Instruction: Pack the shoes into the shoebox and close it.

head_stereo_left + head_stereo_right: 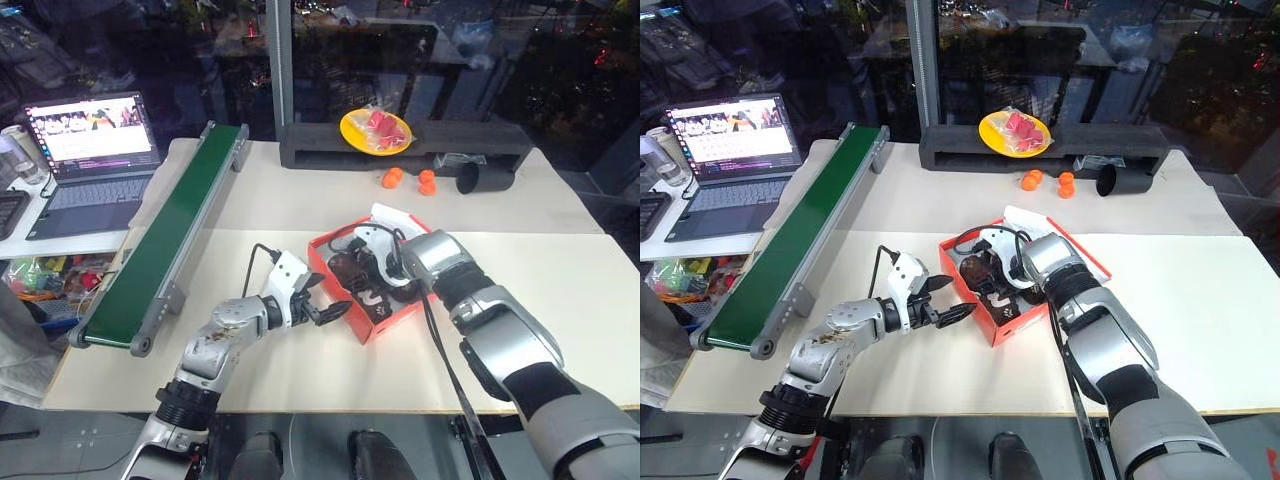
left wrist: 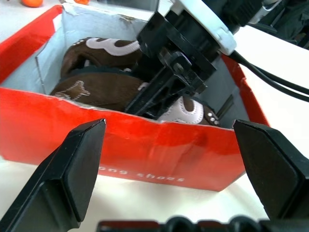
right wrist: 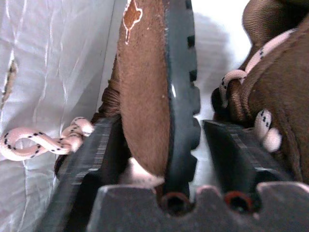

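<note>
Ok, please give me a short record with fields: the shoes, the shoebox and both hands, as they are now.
shoes: both inside the shoebox, one standing on its edge
shoebox: on the table, lid open
left hand: open, close before the box's near red wall
right hand: reaching down into the box, open, fingers on either side of the shoe that stands on edge, one finger apart from it
step left: close the lid
</note>
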`<action>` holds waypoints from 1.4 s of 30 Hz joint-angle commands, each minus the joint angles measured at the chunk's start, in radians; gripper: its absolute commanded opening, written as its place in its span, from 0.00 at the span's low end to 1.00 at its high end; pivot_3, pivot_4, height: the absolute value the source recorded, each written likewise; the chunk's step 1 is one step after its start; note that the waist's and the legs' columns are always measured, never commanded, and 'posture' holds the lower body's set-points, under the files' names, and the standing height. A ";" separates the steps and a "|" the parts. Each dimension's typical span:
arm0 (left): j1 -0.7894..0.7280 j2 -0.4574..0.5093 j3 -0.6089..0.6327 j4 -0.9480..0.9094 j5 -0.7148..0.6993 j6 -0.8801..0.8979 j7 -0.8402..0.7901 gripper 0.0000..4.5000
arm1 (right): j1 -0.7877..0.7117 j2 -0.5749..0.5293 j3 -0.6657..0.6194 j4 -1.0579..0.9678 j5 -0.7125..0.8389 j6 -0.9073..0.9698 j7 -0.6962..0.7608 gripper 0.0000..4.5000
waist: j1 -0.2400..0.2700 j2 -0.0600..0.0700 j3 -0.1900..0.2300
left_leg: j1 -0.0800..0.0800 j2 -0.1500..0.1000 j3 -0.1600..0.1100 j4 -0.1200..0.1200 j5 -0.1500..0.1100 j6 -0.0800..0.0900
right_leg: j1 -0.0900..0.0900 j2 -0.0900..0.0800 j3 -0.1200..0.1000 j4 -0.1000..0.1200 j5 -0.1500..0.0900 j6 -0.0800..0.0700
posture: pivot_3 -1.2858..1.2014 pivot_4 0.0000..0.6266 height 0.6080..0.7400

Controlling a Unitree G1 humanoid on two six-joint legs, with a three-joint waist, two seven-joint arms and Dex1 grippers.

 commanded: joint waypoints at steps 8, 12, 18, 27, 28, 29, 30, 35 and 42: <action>-0.015 0.018 0.008 -0.029 0.005 -0.013 -0.014 1.00 | 0.033 -0.130 -0.622 -0.873 0.222 0.695 -0.127 0.85 | 0.016 0.003 0.001 | -0.006 0.001 -0.001 -0.002 -0.003 0.004 | -0.003 0.000 -0.001 -0.001 0.000 0.000 | 0.52 0.24 0.95; -0.016 0.031 0.019 -0.024 0.008 -0.018 -0.014 1.00 | 0.170 -0.130 -0.921 -1.022 0.166 0.754 -0.288 0.79 | 0.039 0.002 0.001 | -0.005 -0.001 -0.001 -0.001 -0.003 0.004 | 0.000 -0.001 -0.002 -0.006 0.000 0.001 | 0.52 0.24 0.95; -0.020 0.036 0.018 -0.014 0.008 -0.016 -0.016 1.00 | 0.441 -0.146 -1.008 -1.191 0.039 0.754 -0.459 0.40 | 0.042 0.004 0.000 | -0.005 -0.002 0.000 0.001 -0.003 0.004 | -0.001 -0.002 0.000 -0.005 -0.001 0.001 | 0.52 0.24 0.95; -0.031 0.018 0.001 0.004 0.013 -0.017 -0.021 1.00 | 0.623 -0.096 -0.942 -1.145 -0.070 0.691 -0.603 0.01 | 0.000 0.006 -0.001 | 0.000 -0.002 0.000 0.001 -0.002 0.004 | 0.002 -0.001 0.002 -0.003 -0.001 0.001 | 0.52 0.24 0.95; -0.033 0.016 0.000 0.007 0.013 -0.017 -0.021 1.00 | 0.587 -0.050 -1.000 -1.095 -0.077 0.673 -0.630 0.01 | -0.001 0.006 -0.001 | 0.001 -0.002 0.000 0.001 -0.002 0.005 | 0.003 -0.001 0.002 -0.003 -0.001 0.001 | 0.52 0.24 0.95; -0.035 0.013 -0.003 0.009 0.012 -0.018 -0.024 1.00 | 0.523 0.003 -1.115 -0.987 -0.078 0.634 -0.680 0.01 | -0.003 0.006 -0.001 | 0.001 -0.002 0.000 0.001 -0.002 0.005 | 0.003 -0.001 0.003 -0.003 -0.001 0.001 | 0.52 0.24 0.95; -0.036 0.011 -0.004 0.011 0.012 -0.018 -0.026 1.00 | 0.477 0.037 -1.195 -0.912 -0.080 0.605 -0.717 0.01 | -0.004 0.006 -0.001 | 0.001 -0.002 0.000 0.001 -0.001 0.005 | 0.003 0.000 0.003 -0.003 -0.001 0.001 | 0.52 0.24 0.95; -0.040 0.004 -0.008 0.021 0.013 -0.022 -0.030 1.00 | 0.355 0.020 -1.409 -0.530 -0.038 0.430 -0.824 0.01 | 0.009 0.007 0.000 | 0.001 -0.002 0.000 0.001 0.000 0.005 | 0.003 0.000 0.003 -0.003 -0.001 0.001 | 0.52 0.24 0.95; -0.051 -0.009 -0.010 0.034 0.015 -0.025 -0.028 1.00 | 0.258 -0.089 -1.546 -0.072 0.091 0.186 -0.918 0.01 | -0.003 0.006 -0.001 | 0.000 -0.003 0.000 -0.001 0.000 0.006 | 0.004 -0.001 0.003 -0.006 -0.001 0.001 | 0.52 0.24 0.95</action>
